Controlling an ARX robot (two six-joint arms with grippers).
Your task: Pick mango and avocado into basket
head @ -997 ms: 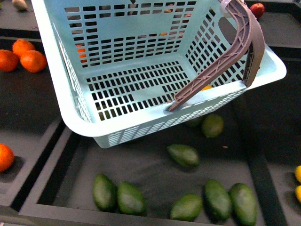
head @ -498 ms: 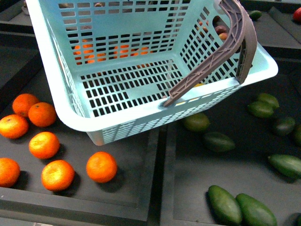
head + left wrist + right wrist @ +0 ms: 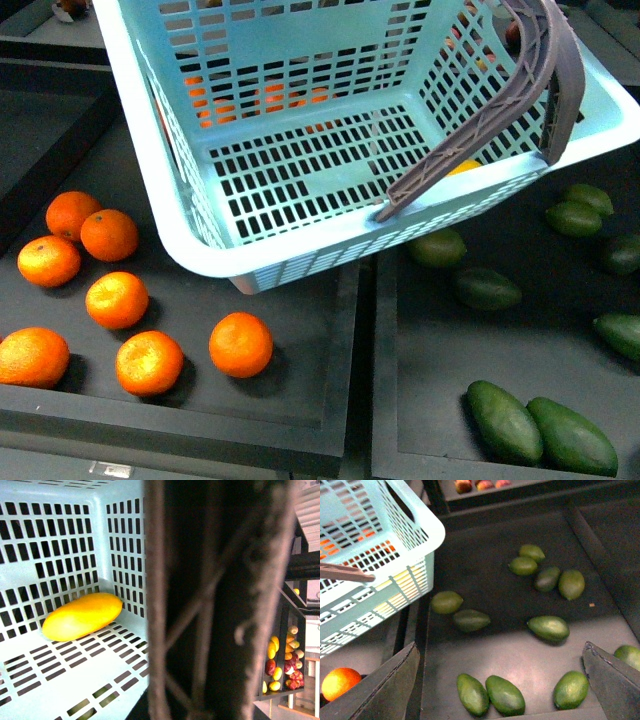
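Over the last second the front view has swung left. It was square on the avocado tray [image 3: 440, 380]. Now the orange tray [image 3: 200, 300] fills the near left, and the avocados [image 3: 505, 420] sit right of the divider. The basket [image 3: 300, 262] has gone up and right, tilted, clear of both trays. My read: this puts the avocados on the right arm's side, fine for the next pick.

Status: the mango [image 3: 82, 616] is in, lying flat in a bottom corner of the basket against the walls. I see no avocado inside, so half done.

Right hand [image 3: 501, 645]: fingers spread wide, empty, above the avocado tray's near edge.
Left hand: the basket handle [image 3: 210, 600] blocks the lens, no fingers visible, so I can't tell its state.

Counts, near to far:
- avocados: 11 in the right wrist view, 4 along the near edge, 3 mid-tray, 4 clustered toward the far edge. Some are paler and rounder. The front view catches only 8.
- oranges [image 3: 240, 344]: 7 in the open, more show through the basket slots, uncounted.
- mango: 1
- basket: 1
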